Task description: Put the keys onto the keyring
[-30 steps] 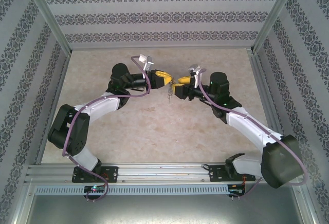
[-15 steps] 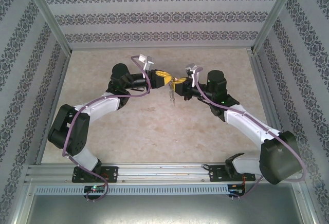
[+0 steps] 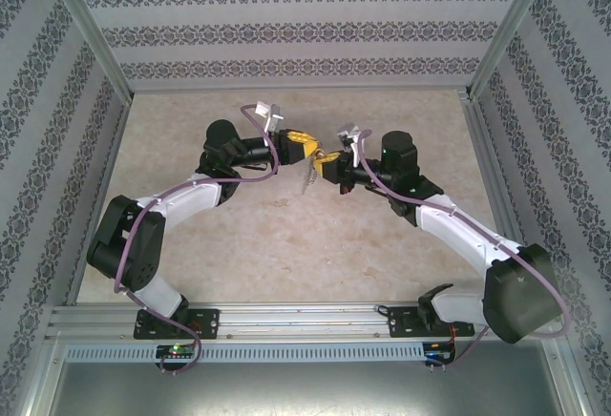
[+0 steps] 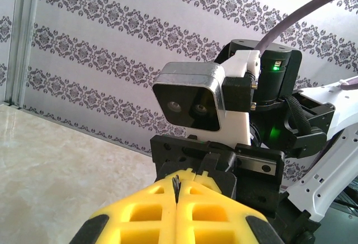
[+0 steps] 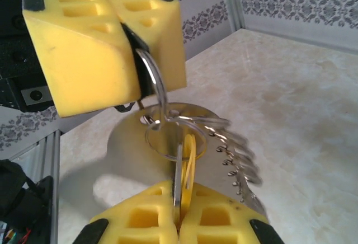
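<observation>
Moved: our right pincer (image 5: 179, 202) has clamped onto the small yellow-headed silver key (image 5: 189, 151) | left pincer (image 5: 120, 31) pinches the grey chain-fringed metal keyring (image 5: 159, 90) in midair | risk: we misalign, and the key twists out.

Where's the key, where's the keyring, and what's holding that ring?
key (image 5: 190, 161): right wrist view, yellow head's edge.
keyring (image 5: 160, 93): right wrist view, metal loop.
left gripper (image 5: 130, 43): right wrist view, between its fingertips.
</observation>
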Available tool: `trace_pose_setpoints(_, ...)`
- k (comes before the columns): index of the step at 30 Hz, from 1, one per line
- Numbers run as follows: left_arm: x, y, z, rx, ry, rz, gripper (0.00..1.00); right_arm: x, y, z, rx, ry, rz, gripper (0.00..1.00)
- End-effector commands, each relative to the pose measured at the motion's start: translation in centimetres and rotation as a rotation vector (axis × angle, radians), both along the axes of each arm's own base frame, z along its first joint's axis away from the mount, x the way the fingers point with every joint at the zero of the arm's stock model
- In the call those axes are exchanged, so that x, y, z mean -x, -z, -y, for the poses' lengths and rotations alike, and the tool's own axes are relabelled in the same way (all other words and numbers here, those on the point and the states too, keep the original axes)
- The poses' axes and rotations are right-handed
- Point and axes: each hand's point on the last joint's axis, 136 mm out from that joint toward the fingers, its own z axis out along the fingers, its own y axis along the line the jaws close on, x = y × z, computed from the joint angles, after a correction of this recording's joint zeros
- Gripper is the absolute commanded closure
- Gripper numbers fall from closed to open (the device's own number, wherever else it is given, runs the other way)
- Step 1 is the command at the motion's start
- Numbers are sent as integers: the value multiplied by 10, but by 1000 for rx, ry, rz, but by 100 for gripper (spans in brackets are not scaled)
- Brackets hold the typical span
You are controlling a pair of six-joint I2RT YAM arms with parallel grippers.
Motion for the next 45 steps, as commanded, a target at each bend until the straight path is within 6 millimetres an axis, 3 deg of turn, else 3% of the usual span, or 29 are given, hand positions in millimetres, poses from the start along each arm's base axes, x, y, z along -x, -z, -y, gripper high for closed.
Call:
trace_pose_setpoints(1,19,-34,0,61,21,131,100,12,6,-12,29,-90,-21,100)
trace_pose_setpoints(10,20,-31,2,59,25,129,100,11,-1,-12,9,-93,-15,100)
trace_pose_setpoints(11,19,-31,1,59,22,129,100,11,-2,-10,4,-89,-18,98)
trace_pose_setpoints(12,19,-31,1,58,22,130,100,10,-3,-8,-3,-80,-20,86)
trace_pose_setpoints(15,19,-30,1,59,21,129,100,8,-7,6,-24,-40,-20,68)
trace_pose_setpoints(20,18,-30,2,65,25,128,100,12,-15,32,-53,25,-3,64)
trace_pose_setpoints(25,18,-29,2,67,28,128,100,8,-36,47,-101,92,45,61)
trace_pose_setpoints(33,19,-27,2,69,33,119,100,-4,-68,40,-206,75,81,55)
trace_pose_setpoints(45,22,-28,4,70,51,114,100,-4,-77,25,-266,-27,78,55)
